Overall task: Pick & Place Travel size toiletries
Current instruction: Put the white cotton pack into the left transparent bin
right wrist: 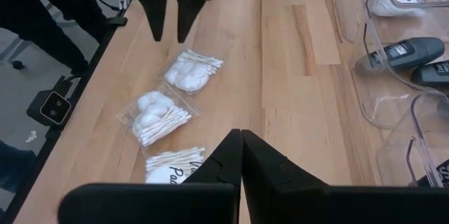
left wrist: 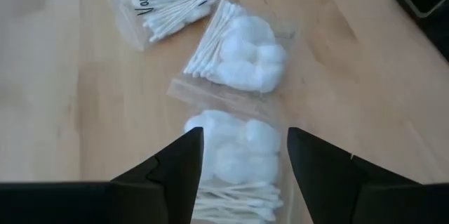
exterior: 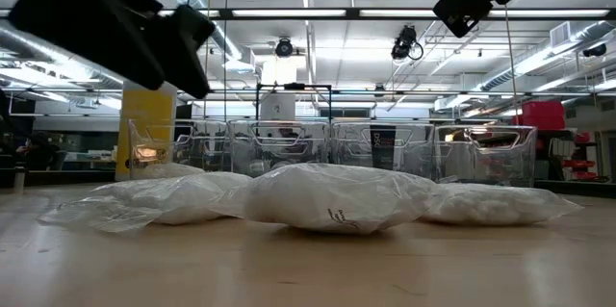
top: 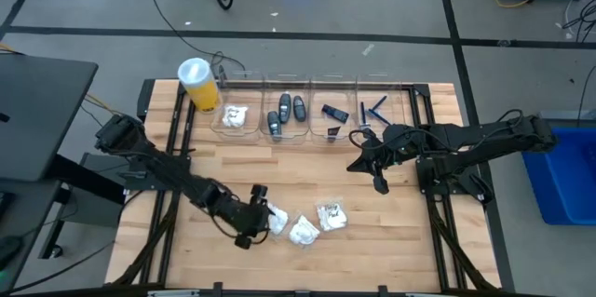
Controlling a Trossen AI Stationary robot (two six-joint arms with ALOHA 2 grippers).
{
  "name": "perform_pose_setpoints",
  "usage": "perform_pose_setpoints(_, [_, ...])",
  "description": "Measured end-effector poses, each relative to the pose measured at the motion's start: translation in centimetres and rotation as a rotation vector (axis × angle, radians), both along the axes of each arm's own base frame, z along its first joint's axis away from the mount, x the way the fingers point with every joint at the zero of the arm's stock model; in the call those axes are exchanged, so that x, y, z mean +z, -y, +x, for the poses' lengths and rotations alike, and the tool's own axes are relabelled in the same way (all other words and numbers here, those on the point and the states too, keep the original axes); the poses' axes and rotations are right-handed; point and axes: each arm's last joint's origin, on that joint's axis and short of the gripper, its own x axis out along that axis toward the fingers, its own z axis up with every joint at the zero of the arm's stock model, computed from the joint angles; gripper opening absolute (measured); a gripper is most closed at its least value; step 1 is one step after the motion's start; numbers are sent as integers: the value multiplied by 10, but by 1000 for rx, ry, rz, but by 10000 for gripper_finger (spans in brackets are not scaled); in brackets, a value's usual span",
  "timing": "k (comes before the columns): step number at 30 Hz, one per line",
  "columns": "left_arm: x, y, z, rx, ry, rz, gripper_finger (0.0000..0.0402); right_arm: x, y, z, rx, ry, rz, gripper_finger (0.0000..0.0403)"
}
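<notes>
Three white plastic packets of cotton swabs and pads lie flat in a row near the table's near edge (top: 277,220), (top: 303,230), (top: 331,216). My left gripper (left wrist: 242,134) is open and hovers just above the leftmost packet (left wrist: 235,161), one finger on either side of it, clear of it. It also shows in the high view, left gripper (top: 264,211). My right gripper (right wrist: 240,140) is shut and empty, raised over the table's right middle (top: 379,181). Clear bins at the far edge hold a white packet (top: 233,117), dark grey oval pieces (top: 285,114), a rectangular piece (top: 335,113) and blue razors (top: 373,110).
A tall yellow cylinder with a white lid (top: 198,85) stands at the far left corner beside the row of clear bins (top: 307,81). Bare wood lies between the bins and the packets. In the low view the packets (exterior: 332,196) lie in front of the bins.
</notes>
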Motion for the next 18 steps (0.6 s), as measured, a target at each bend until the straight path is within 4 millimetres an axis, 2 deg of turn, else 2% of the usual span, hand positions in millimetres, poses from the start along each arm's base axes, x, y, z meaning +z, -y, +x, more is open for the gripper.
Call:
perform_pose_setpoints(6, [2,-27,18,-46,-29,-136,205,0,0,0,1,0,0,8])
perform_pose_setpoints(14, [12,-64,39,-80,44,-307,202,0,0,0,-2,-1,4,9])
perform_pose_setpoints(18, [15,-77,44,-104,61,-357,201,0,0,0,-2,-1,4,8])
